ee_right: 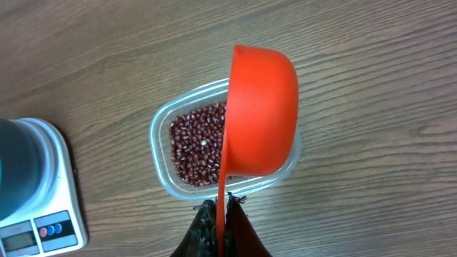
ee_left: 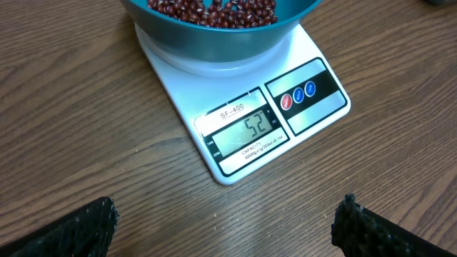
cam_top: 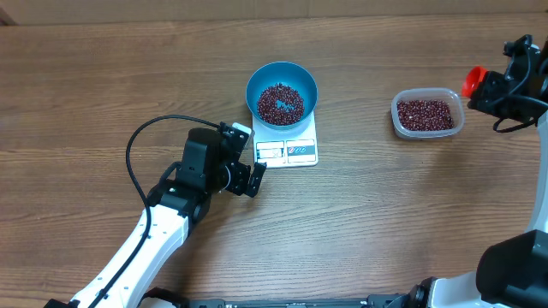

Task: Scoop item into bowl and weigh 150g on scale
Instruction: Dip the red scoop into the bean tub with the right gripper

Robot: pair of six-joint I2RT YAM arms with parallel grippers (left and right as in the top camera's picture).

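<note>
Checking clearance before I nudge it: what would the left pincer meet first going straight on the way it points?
Probably the scale, at its display end, before the bowl on it; how high the left pincer rides is unclear.

The bowl is bright blue, the beans in it dark red-brown. The scale is white with black-framed panels. The scoop is orange-red, the counter brown wood grain.
</note>
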